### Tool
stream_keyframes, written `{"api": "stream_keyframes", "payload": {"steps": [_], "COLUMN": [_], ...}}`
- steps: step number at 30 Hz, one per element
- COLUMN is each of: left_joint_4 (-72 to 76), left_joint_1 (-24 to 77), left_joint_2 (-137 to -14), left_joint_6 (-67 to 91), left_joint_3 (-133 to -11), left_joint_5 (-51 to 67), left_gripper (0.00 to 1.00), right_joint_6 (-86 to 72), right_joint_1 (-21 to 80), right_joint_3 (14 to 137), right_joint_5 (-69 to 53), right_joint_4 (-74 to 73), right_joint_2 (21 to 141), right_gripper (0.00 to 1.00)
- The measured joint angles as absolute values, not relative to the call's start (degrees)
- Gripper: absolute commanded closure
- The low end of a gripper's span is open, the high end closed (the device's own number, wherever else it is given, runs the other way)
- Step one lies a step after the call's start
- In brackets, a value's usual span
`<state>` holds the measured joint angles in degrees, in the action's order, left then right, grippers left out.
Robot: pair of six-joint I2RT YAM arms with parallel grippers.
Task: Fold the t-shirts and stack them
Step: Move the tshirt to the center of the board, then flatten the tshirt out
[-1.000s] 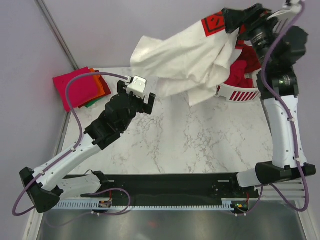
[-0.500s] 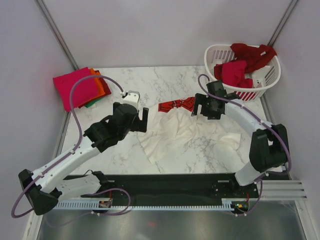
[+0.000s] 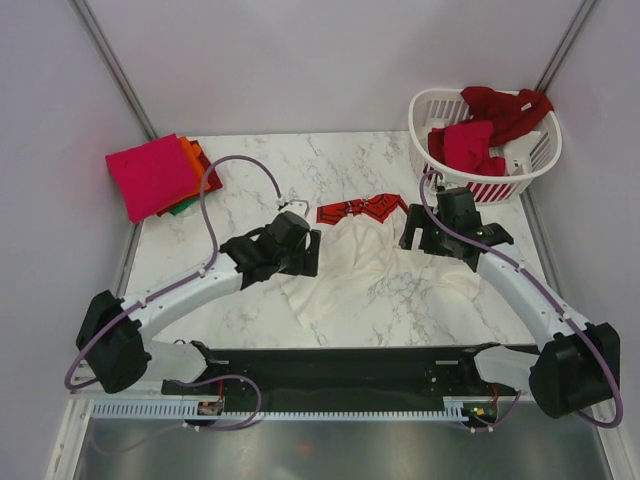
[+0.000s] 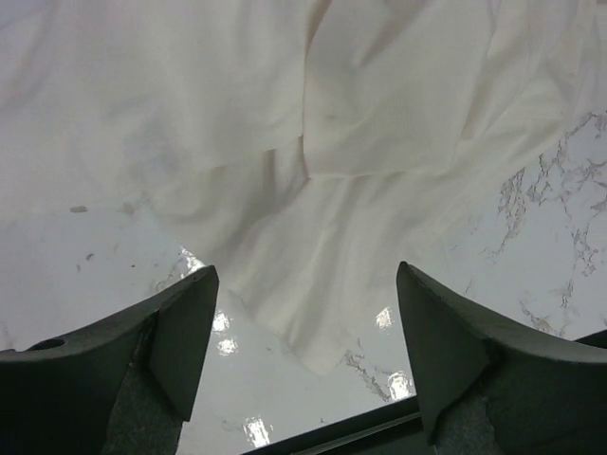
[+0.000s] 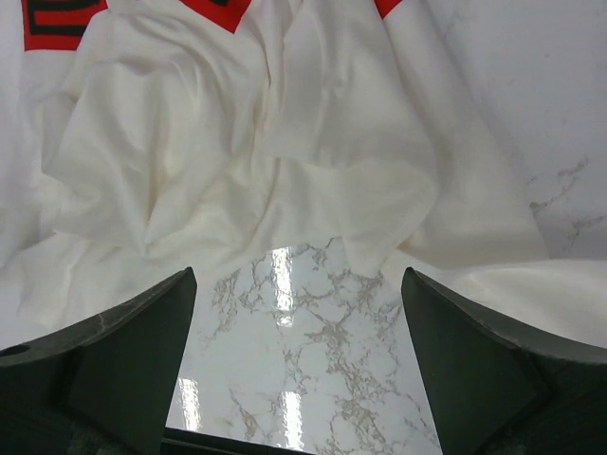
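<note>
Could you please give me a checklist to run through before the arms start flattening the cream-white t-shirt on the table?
1. Left gripper empty, jaws apart: ok.
2. Right gripper empty, jaws apart: ok.
3. Cream-white cloth t-shirt with red print lying flat on the white marble table: not ok, it is bunched and creased.
4. A shirt edge near the left gripper: ok, a corner lies just ahead of its fingers.
5. Sleeves and collar located: cannot tell, folds hide them.
6. Folded magenta-pink t-shirt topping the stack, apart from the work area: ok, it sits at the far left corner.
</note>
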<state>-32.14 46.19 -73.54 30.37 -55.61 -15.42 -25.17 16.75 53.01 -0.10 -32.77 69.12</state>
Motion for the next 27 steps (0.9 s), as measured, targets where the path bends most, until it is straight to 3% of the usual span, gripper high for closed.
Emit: {"api": "stream_keyframes", "payload": {"steps": [3, 9, 11, 17, 27], "left_joint_4": [-28.5, -26.9, -26.3, -24.3, -25.2], "left_joint_1": [46.2, 44.8, 40.4, 13.4, 6.8], "left_joint_2": [-78.7, -81.1, -77.6, -66.2, -69.8], "left_joint_6": [30.4, 30.4, 30.5, 34.1, 42.9], "left_joint_3": [-55.9, -56.1, -54.8, -46.7, -37.8], "left_joint_5": [-12.9, -12.4, -10.9, -5.3, -2.9], "left_gripper": [0.32, 0.27, 0.26, 0.24, 0.24], "right_joint_6": [-25.2, -25.2, -25.1, -25.0, -25.0], "right_joint_1": [16.8, 23.9, 30.0, 41.0, 45.2], "right_joint_3": [50.8, 51.9, 55.0, 64.4, 66.6], "right_joint_5": [-0.8, -4.0, -3.2, -1.1, 0.6], "right_joint_4": [-32.1, -29.2, -28.6, -26.6, -26.2], "right_joint_2": [67.3, 69.9, 74.3, 88.2, 93.7], "right_gripper": [0.10, 0.14, 0.14, 0.14, 0.13]}}
